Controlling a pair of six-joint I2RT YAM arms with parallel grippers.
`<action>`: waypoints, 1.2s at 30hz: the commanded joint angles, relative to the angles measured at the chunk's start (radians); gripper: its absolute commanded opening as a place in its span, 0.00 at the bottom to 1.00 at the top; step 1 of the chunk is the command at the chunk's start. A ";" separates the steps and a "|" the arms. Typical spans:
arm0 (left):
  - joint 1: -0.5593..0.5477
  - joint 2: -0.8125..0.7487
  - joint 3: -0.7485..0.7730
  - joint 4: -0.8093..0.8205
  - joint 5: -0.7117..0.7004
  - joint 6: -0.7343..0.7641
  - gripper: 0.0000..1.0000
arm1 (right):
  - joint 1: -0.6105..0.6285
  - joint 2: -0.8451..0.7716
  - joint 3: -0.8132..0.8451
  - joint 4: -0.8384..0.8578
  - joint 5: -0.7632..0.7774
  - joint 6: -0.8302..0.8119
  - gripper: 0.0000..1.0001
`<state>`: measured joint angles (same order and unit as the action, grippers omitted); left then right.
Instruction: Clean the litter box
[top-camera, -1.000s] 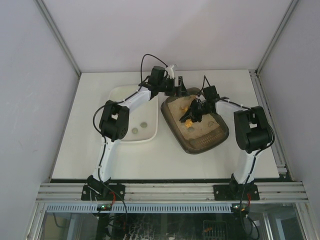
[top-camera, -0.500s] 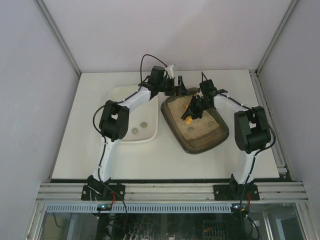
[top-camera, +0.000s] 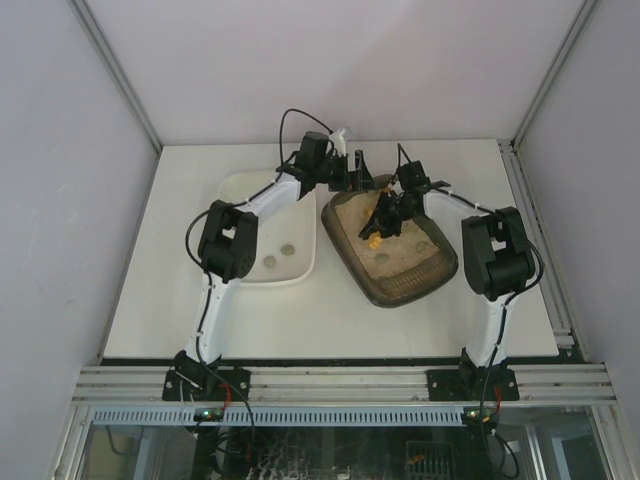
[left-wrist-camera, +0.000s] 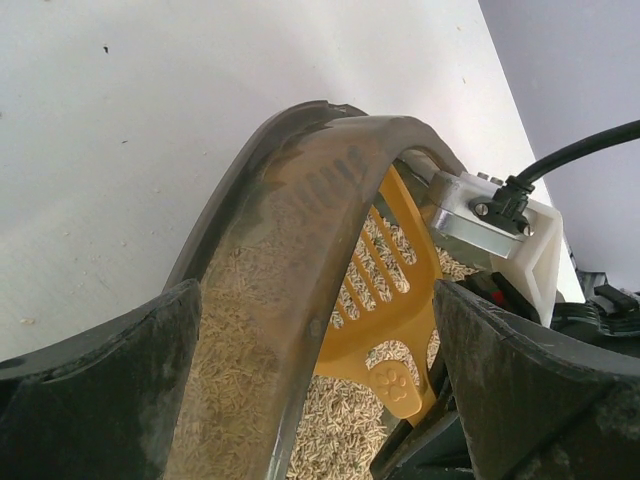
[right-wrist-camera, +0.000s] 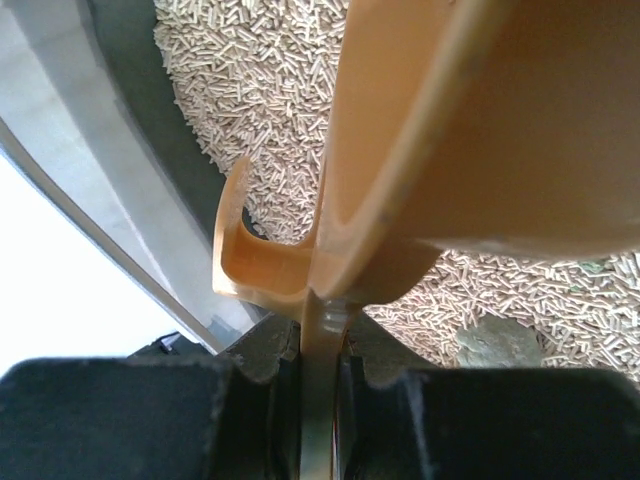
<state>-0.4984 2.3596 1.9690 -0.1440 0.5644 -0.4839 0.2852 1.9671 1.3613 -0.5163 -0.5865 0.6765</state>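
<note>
Right gripper (right-wrist-camera: 318, 362) clenched on the orange slotted plastic scoop (left-wrist-camera: 392, 300), left gripper (top-camera: 356, 177) released astride the brown-grey plastic litter box (top-camera: 405, 296) rim, we sift slowly.

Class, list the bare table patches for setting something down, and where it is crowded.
Free: the near table strip, in front of the white tub and litter box; left of the tub. Crowded: the box's far end, where the left gripper and right gripper sit.

Orange slotted scoop (right-wrist-camera: 480, 120), dark brown-grey litter box (top-camera: 400, 295), beige litter (right-wrist-camera: 250, 70)
</note>
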 joint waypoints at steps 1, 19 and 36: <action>-0.019 -0.032 -0.022 0.003 0.101 -0.041 1.00 | 0.008 0.053 -0.026 0.240 -0.104 -0.009 0.00; -0.019 -0.036 -0.042 0.018 0.147 -0.053 1.00 | -0.072 0.070 -0.406 1.108 -0.337 0.206 0.00; -0.025 -0.095 -0.117 0.027 0.189 -0.029 1.00 | -0.036 -0.056 -0.392 0.904 -0.238 -0.010 0.00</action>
<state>-0.4740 2.3344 1.8896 -0.0536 0.5907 -0.4812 0.2455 1.9675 0.9409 0.3511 -0.8097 0.7635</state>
